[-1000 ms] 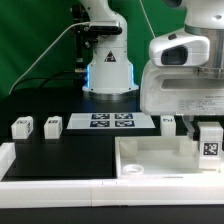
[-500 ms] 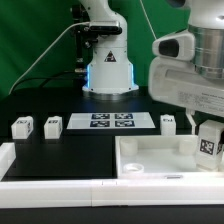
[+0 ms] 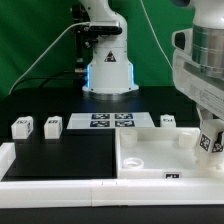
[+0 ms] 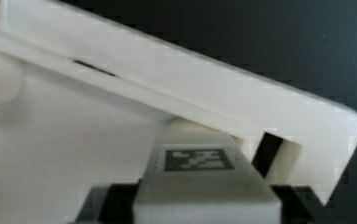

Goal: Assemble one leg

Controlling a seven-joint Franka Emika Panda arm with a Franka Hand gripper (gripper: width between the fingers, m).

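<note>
My gripper (image 3: 207, 132) is at the exterior view's far right, shut on a white leg (image 3: 210, 141) with a marker on its face. It holds the leg tilted above the right end of the white tray-like tabletop (image 3: 150, 163). In the wrist view the leg (image 4: 200, 170) sits between the dark fingers (image 4: 118, 203) of the gripper (image 4: 203, 205), just in front of the tabletop's raised wall (image 4: 175, 75). Three more legs stand on the black table: two at the left (image 3: 22, 127) (image 3: 52, 125) and one right of centre (image 3: 168, 121).
The marker board (image 3: 110, 121) lies at the back middle, in front of the robot base (image 3: 108, 65). A white border strip (image 3: 50, 168) runs along the table's front and left side. A cable hangs at the back left.
The gripper has turned almost on the spot with the leg in its grip. The leg has gone from upright to tilted and sits nearer the frame edge.
</note>
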